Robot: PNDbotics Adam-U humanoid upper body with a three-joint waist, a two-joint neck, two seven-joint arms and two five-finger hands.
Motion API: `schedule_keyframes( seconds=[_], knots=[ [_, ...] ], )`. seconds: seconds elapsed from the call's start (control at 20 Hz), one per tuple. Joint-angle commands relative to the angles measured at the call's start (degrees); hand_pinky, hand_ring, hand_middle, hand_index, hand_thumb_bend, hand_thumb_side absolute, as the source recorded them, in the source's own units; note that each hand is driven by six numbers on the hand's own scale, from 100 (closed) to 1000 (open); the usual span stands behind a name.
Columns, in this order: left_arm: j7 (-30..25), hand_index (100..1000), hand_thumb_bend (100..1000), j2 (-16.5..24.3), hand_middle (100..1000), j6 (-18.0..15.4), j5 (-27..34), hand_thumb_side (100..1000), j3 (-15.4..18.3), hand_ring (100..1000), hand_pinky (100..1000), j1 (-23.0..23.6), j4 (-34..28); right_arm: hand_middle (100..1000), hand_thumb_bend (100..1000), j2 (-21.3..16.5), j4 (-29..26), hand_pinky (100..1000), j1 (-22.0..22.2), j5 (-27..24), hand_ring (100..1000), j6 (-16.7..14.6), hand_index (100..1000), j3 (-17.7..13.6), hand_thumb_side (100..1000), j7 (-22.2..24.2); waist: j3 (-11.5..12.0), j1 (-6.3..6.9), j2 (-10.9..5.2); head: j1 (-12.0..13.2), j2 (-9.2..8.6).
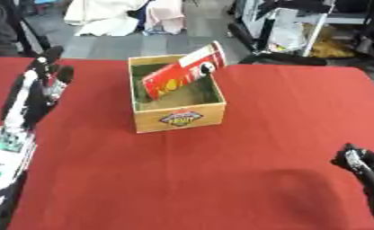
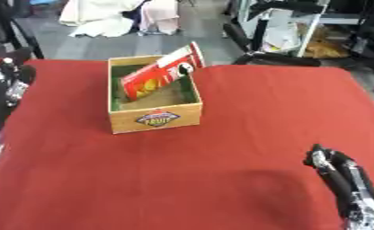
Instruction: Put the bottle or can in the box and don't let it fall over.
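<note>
Your red can point(image 1: 182, 72) leans tilted in the wooden box point(image 1: 178, 117), upper centre of the red counter point(image 1: 261, 134). Left robot hand point(image 1: 45, 85) fingers straight, empty; right robot hand point(image 2: 336, 168), lower right, relaxed.

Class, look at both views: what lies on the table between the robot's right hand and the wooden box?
Nothing: only bare red tablecloth lies between the right robot hand and the wooden box, clearest in the right eye view.
</note>
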Motion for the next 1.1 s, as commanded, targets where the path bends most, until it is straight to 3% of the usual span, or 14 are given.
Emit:
schedule_keyframes(
  seconds=[0.05, 0.35, 1.1],
  knots=[
    [0.96, 916, 496, -3.11, 909, 1.76, -2.01, 700, 3.00, 994, 1000, 2.40, -5.50, 519, 100, -1.24, -1.04, 807, -0.52, -0.05, 624, -0.13, 552, -0.40, 519, -0.20, 0.58, 0.16, -0.66, -0.39, -0.58],
    [0.62, 903, 434, -5.30, 894, 3.52, -6.09, 638, 5.14, 983, 1000, 6.07, -6.20, 519, 100, -1.21, -1.03, 808, -0.13, 0.03, 624, -0.03, 552, -0.46, 524, -0.17, 1.18, 0.43, -1.15, -0.34, 0.12],
    [-1.05, 909, 436, -6.82, 891, 3.64, -7.70, 672, 5.68, 983, 1000, 6.51, -5.84, 519, 100, -1.16, -1.11, 808, 0.08, 0.06, 625, -0.12, 552, -0.52, 523, -0.03, 1.16, 0.39, -1.36, -0.28, 0.67]
  ],
)
